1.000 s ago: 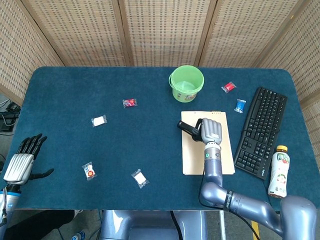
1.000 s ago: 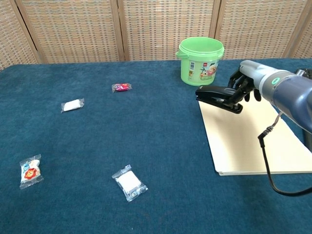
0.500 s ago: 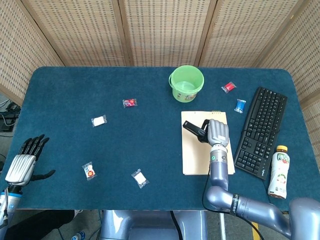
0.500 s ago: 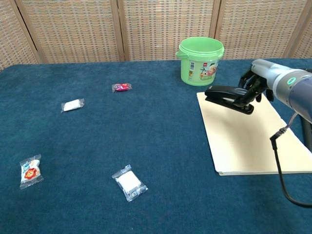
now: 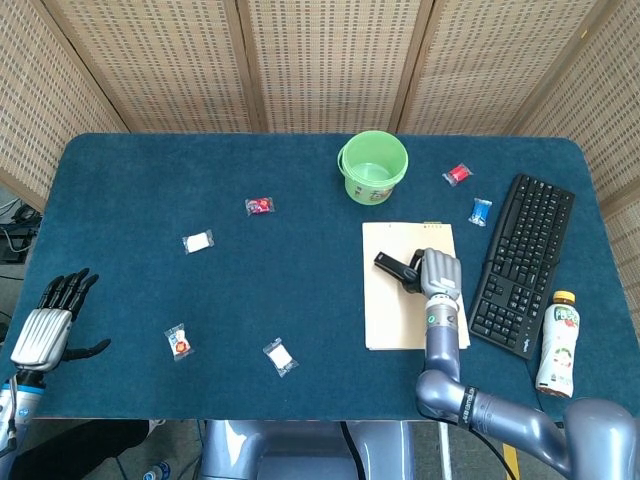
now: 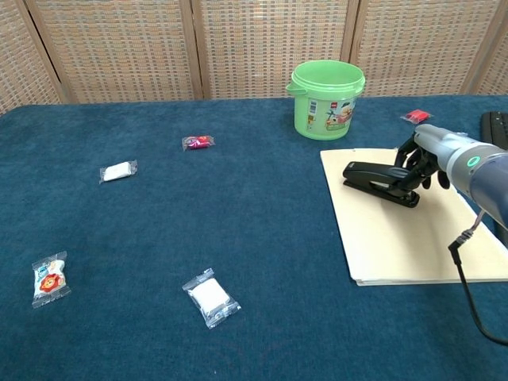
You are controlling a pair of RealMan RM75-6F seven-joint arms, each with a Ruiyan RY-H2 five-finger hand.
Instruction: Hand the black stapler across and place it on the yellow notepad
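Stapler (image 6: 379,182) sits low over the yellow notepad (image 6: 405,238), probably touching it, though contact is hard to confirm. My right hand (image 6: 421,163) grips its rear end, fingers wrapped round. It's rigid, dense for its size, with smooth plastic, so hold the body, not the hinged top arm. My left hand (image 5: 45,325) hangs free, fingers apart, at the worktop (image 5: 150,290) edge.

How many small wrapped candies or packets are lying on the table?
6: white packet, red-pink candy, printed packet, white packet, red candy, blue candy. More could hide behind the bucket.
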